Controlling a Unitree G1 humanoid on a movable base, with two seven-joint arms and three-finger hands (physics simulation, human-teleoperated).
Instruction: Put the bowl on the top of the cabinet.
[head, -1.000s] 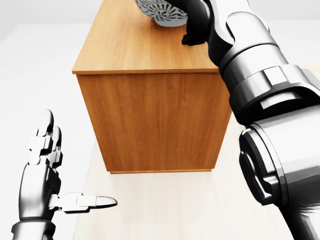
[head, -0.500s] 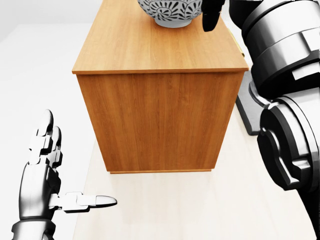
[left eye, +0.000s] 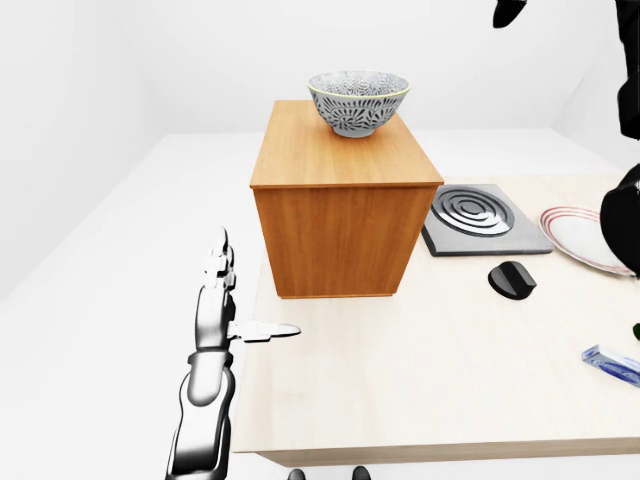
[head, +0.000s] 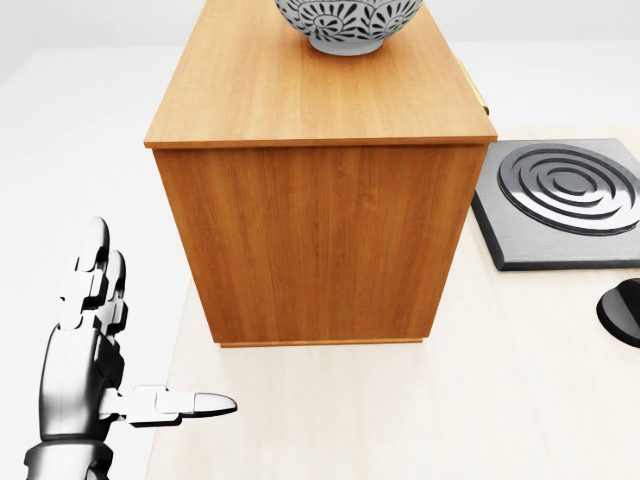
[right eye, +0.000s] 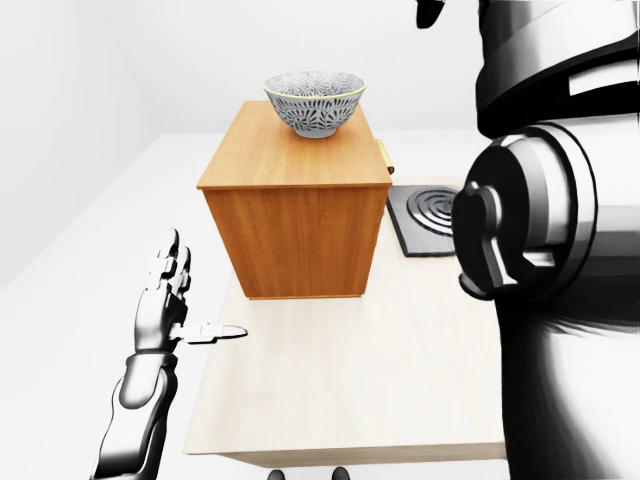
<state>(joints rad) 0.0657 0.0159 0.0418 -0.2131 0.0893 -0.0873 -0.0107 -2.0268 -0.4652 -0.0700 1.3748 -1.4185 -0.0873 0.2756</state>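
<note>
Lower left of the left-eye view, the silver multi-finger left hand (left eye: 216, 300) is spread wide and empty. At upper centre the blue-and-white patterned ceramic bowl (left eye: 358, 100) sits upright on the tall wooden cabinet (left eye: 340, 190); probably rigid, breakable and glazed-slick, best gripped at the rim. Top right, the dark right hand (left eye: 508, 12) is mostly cropped; I cannot tell its state

A bare simulated kitchen mock-up is showing here: plain white walls and floor are surrounding a pale wooden table (left eye: 420, 380), which is carrying a grey hob plate with concentric rings (left eye: 478, 215), a black knob (left eye: 512, 279) lying beside it, and a red-rimmed plate (left eye: 585, 235) sitting at the left-eye view's right edge. A patterned bowl (left eye: 358, 100) is resting on a wooden cabinet (left eye: 340, 210).
</note>
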